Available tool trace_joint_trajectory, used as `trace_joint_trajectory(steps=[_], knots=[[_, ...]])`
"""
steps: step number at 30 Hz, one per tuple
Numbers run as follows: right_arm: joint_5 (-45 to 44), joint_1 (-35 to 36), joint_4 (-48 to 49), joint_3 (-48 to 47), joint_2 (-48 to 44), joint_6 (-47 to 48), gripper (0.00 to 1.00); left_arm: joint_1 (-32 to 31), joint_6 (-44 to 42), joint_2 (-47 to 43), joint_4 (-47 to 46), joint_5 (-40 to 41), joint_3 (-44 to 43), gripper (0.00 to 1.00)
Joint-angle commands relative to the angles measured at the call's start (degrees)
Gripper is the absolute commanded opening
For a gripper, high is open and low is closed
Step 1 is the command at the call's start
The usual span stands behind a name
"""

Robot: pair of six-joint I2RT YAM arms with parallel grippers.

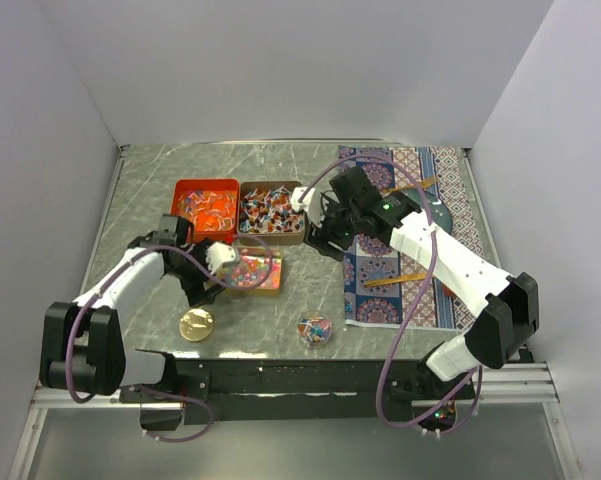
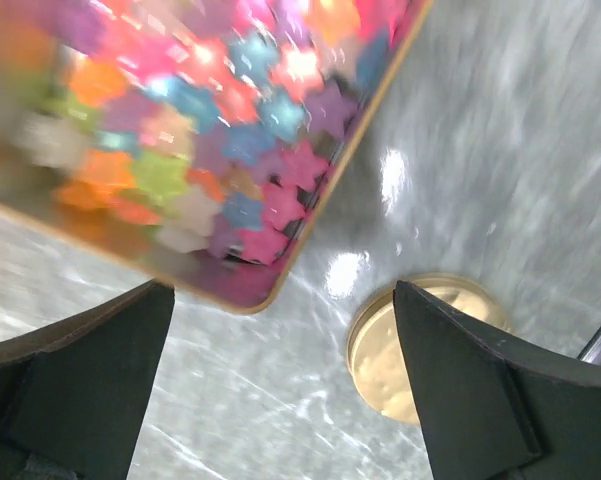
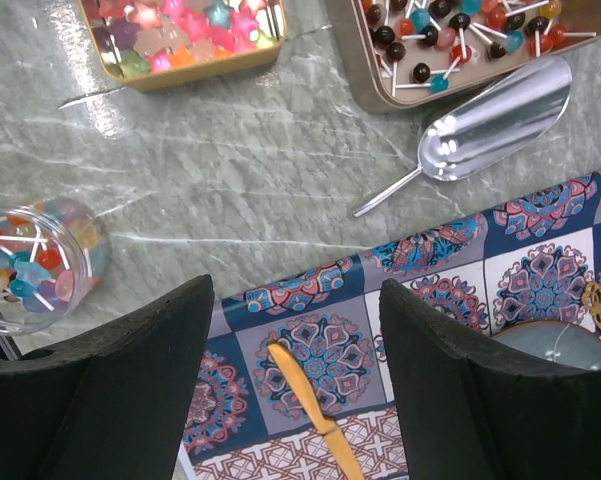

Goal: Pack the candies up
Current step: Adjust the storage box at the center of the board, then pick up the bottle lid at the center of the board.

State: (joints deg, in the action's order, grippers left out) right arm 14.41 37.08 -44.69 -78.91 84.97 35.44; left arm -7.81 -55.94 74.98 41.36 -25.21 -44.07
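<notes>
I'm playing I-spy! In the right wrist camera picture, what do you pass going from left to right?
jar → star candies → gold utensil → scoop

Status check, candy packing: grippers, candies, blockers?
Left gripper open, empty, over star-candy tin. Right gripper open, empty, above mat; scoop on table. Jar holds some candies. No blockers seen.

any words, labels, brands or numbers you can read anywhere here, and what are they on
No readable text in any view.
Wrapped candies in the orange tin: any print is too small to read.
Gold lid: no marking can be made out.
Patterned cloth: ornament only, no letters.
</notes>
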Motion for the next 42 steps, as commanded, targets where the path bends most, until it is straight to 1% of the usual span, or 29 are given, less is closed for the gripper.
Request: trace_joint_trajectory(steps=[1,2,3,4,5,6,7,8,9,10,11,12,13,14,15,16,18,19,22,23,25,26,27,29,30,32,35,38,42], knots=[[1.3,-0.3,1.9,-0.6,-1.8,0.6,0.75,-1.4,8.6,-2.8,4.6,-10.8,-13.4,0.98],[2.3,-0.3,1.8,-1.5,-1.2,1.6,0.75,-1.3,11.3,-3.8,7.0,-12.5,-17.0,0.98],[3.9,-0.1,1.7,-2.1,-0.8,2.2,0.75,-1.0,16.3,-4.1,7.8,-14.1,-20.3,0.99],[6.9,-0.1,1.9,-2.8,-0.2,2.4,0.75,-0.7,19.1,-4.5,8.0,-14.2,-25.9,0.99],[9.1,0.1,2.1,-4.7,1.2,2.6,0.76,-0.3,22.0,-5.4,7.6,-13.5,-28.0,0.99],[11.1,0.7,2.3,-5.7,2.0,3.1,0.77,1.0,28.0,-5.9,5.8,-11.0,-29.4,0.99],[12.7,2.0,2.9,-6.7,3.0,4.1,0.77,2.0,30.0,-6.1,5.7,-10.0,-31.2,0.97],[14.7,3.3,3.5,-8.8,5.2,5.8,0.81,3.2,32.0,-6.4,5.9,-8.9,-31.5,0.97],[14.9,4.7,4.0,-10.1,6.5,6.7,0.81,6.5,36.2,-6.6,5.0,-7.6,-31.3,0.97],[15.1,7.7,3.6,-11.9,9.8,7.6,0.82,8.5,37.9,-6.7,4.9,-6.2,-29.7,0.97],[15.4,9.0,2.8,-16.5,12.0,9.7,0.82,11.4,39.0,-6.6,5.2,-6.3,-28.7,0.97],[15.8,10.2,2.0,-19.1,14.1,10.3,0.82,16.8,40.8,-6.4,6.4,-6.5,-27.9,0.97],[16.4,12.5,0.3,-21.8,16.3,10.9,0.82,20.0,41.8,-6.3,7.1,-7.9,-26.7,0.97],[17.7,13.5,-0.7,-27.3,20.8,12.2,0.82,23.3,42.9,-6.0,7.2,-8.5,-26.0,0.97],[17.9,14.8,-2.0,-30.2,23.2,13.0,0.82,29.9,45.3,-6.0,7.1,-9.1,-25.2,0.97],[18.3,15.8,-4.2,-35.4,28.0,13.5,0.82,33.2,46.3,-6.2,6.2,-10.2,-23.5,0.97],[18.7,18.9,-5.8,-39.9,32.4,14.3,0.82,39.4,47.7,-6.2,5.7,-12.7,-22.5,0.97],[18.7,20.0,-7.2,-43.4,36.2,14.7,0.82,40.8,47.9,-6.2,5.6,-13.1,-22.2,0.97],[18.2,23.9,-9.4,-46.9,41.3,17.9,0.83,45.4,48.9,-7.1,5.5,-15.4,-21.8,0.97],[17.8,24.9,-9.5,-46.7,42.0,20.2,0.83,46.9,49.3,-8.3,5.6,-16.5,-21.7,0.97],[19.1,26.6,-7.6,-43.5,42.1,21.6,0.84,53.5,50.3,-9.7,5.8,-19.0,-21.0,0.97],[19.9,26.9,-6.7,-42.6,42.2,21.3,0.84,58.7,50.5,-10.0,7.3,-20.6,-20.8,0.97],[20.3,27.5,-4.9,-41.9,42.6,20.9,0.84,61.1,50.0,-9.8,8.7,-24.2,-20.8,0.97],[21.0,28.0,-3.4,-40.4,43.5,20.5,0.85,67.0,49.3,-7.5,12.9,-27.1,-20.9,0.97],[20.8,28.7,-1.2,-40.1,44.0,20.0,0.85,68.4,49.0,-6.3,13.9,-29.5,-21.1,0.97],[20.1,29.4,1.0,-39.7,45.1,18.0,0.85,71.9,47.6,-3.3,16.4,-31.1,-21.6,0.97],[19.7,30.2,4.2,-39.7,46.7,16.7,0.85,74.2,44.4,0.5,19.3,-33.9,-24.6,0.97],[18.9,31.0,6.9,-40.4,48.6,14.9,0.86,74.9,44.4,2.0,20.0,-33.9,-26.7,0.97],[18.2,31.4,6.8,-46.1,53.6,12.8,0.89,74.9,43.3,2.3,20.4,-33.5,-28.8,0.97]])
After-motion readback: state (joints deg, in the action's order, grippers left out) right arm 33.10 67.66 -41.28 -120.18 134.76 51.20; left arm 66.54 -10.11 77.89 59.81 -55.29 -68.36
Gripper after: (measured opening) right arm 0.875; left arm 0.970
